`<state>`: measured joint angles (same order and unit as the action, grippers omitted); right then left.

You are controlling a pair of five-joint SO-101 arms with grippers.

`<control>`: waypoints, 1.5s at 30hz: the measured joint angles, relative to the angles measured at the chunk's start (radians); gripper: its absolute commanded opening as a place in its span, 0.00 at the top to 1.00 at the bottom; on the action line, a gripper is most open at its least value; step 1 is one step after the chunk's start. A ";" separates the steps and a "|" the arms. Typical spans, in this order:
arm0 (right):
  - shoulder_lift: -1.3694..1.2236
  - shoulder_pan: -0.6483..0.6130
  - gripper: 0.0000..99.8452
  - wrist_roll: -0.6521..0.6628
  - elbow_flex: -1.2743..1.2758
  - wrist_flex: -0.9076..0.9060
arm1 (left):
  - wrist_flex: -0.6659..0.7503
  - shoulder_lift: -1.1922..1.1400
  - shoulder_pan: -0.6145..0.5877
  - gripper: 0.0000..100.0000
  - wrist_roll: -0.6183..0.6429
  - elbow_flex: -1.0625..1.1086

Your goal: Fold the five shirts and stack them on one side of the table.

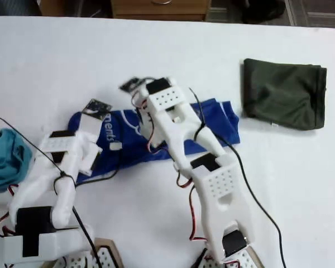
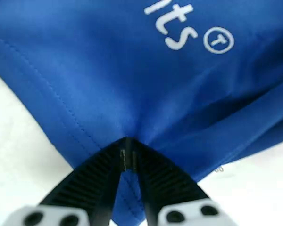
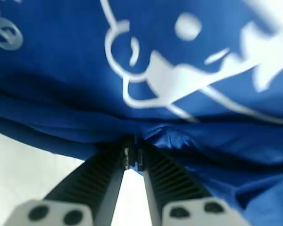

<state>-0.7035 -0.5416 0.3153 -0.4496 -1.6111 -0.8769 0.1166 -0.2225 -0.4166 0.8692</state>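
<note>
A blue shirt [image 1: 173, 131] with white print lies stretched across the middle of the white table [image 1: 156, 56]. My left gripper [image 2: 128, 153] is shut on a pinch of the blue shirt [image 2: 132, 70] at its left part, under the left arm [image 1: 78, 145]. Toward the shirt's centre my right gripper [image 3: 132, 155] is shut on a fold of the blue shirt [image 3: 179, 94], under the right arm [image 1: 167, 109]. A dark green shirt [image 1: 285, 94] lies folded at the right side of the table. A teal shirt [image 1: 5, 159] sits bunched at the left edge.
Black and red cables [image 1: 257, 201] trail over the table beside the right arm. The arm bases [image 1: 44, 240] stand at the near edge. Wooden furniture [image 1: 159, 8] stands beyond the far edge.
</note>
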 measured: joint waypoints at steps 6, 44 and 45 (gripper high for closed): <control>0.069 -0.009 0.98 0.000 0.152 0.000 | 0.000 0.000 0.000 0.97 0.000 0.000; 0.554 0.264 0.98 0.032 0.471 0.190 | 0.000 0.000 0.000 0.97 0.000 0.000; 0.545 0.276 0.98 0.048 0.483 0.190 | 0.000 0.000 0.000 0.97 0.000 0.000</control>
<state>-0.1588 -0.2654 0.3629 0.0338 -1.4208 -0.8769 0.1166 -0.2225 -0.4166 0.8692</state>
